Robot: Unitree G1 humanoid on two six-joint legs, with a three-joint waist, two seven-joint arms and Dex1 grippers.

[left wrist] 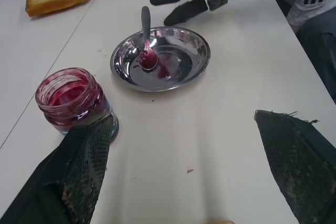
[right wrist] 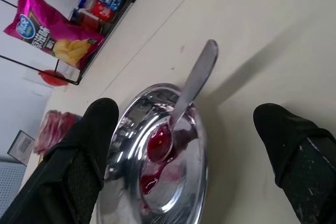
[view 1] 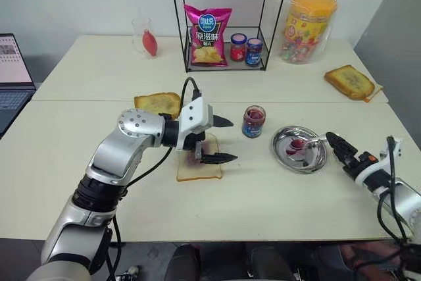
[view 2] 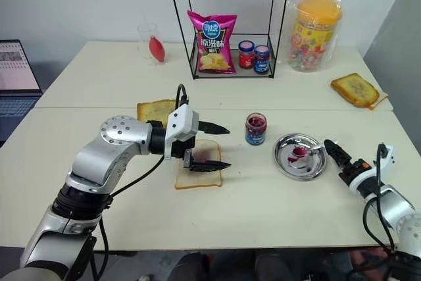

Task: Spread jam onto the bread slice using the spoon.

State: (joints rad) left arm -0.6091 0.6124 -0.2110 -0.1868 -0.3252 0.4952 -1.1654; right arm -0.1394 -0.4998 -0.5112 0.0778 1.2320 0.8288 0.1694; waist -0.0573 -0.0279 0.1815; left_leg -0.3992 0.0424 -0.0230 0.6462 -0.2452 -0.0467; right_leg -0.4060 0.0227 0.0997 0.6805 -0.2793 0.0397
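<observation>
On the right side of the table (view 1: 79,182), the spoon (left wrist: 145,32) lies in the steel plate (view 1: 314,161), red-stained bowl inside, handle over the rim toward the right gripper (view 1: 334,143), whose fingers stand apart, empty, just beside the plate. Left of centre, the left gripper (view 1: 220,140) hovers spread and empty over the bread slice (view 1: 200,172), which bears a jam smear. Between slice and plate stands the open jar of jam (view 1: 253,121).
</observation>
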